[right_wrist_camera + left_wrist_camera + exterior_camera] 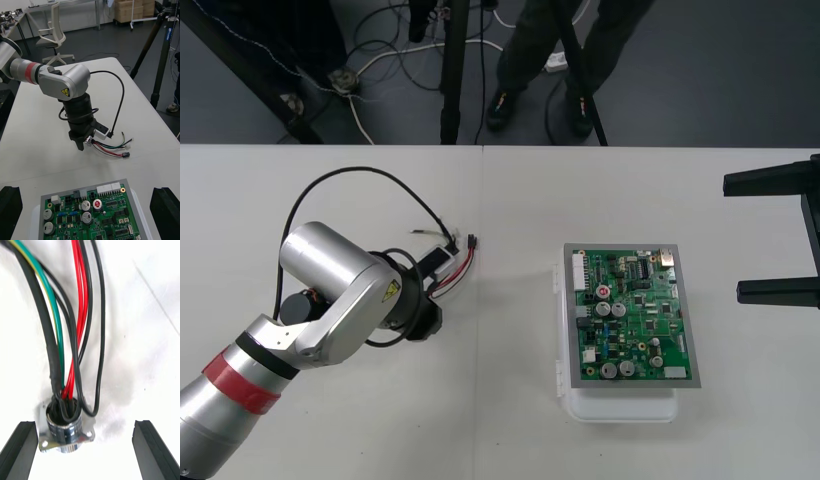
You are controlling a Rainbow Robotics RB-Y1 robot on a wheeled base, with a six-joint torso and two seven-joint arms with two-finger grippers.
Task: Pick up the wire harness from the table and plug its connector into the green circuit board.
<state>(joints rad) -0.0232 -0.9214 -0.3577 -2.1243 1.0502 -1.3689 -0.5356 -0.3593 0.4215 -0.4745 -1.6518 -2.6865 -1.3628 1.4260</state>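
The wire harness (458, 270) lies on the table left of the green circuit board (635, 315), its small black plug (471, 241) free on the tabletop. My left gripper (84, 423) hangs just over the harness and is open. The round metal socket (65, 427) with its flange sits on the table between the fingers (20, 450), close to one and not clamped. Red, black and green wires (77, 315) run away from it. From the right wrist, the left gripper (85, 144) stands over the socket end, the plug (125, 154) beside it. My right gripper (780, 236) waits open at the table's right edge.
The board rests on a white base (620, 405) at the right middle of the table. A black cable (350, 175) loops from the left arm's wrist over the table. Tripod legs and floor cables lie beyond the far edge.
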